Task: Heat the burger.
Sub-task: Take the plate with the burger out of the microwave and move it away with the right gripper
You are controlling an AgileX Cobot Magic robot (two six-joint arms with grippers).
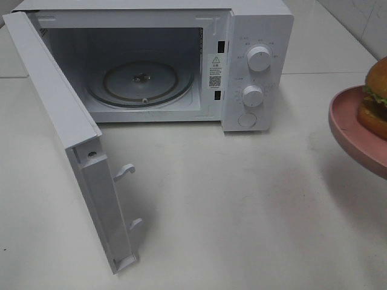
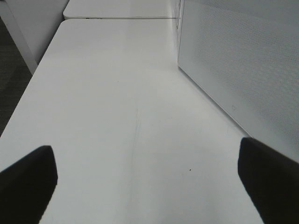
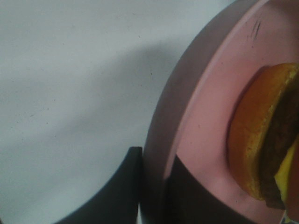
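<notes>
Exterior high view: microwave (image 1: 181,60) sat on the white table (image 1: 242,199), door (image 1: 66,139) swung fully open, glass turntable (image 1: 140,81) bare. A warning sticker (image 1: 215,71) with a triangle symbol and QR code was on the inner frame; its print and the markings around the two knobs (image 1: 259,58) were too small to read. Burger (image 1: 375,96) sat on the pink plate (image 1: 351,130) at the right edge, raised off the table. Right wrist view: right gripper (image 3: 156,186) was pinching the plate rim. Left wrist view: left gripper (image 2: 145,177) spread wide over the table, beside the microwave door, holding nothing.
</notes>
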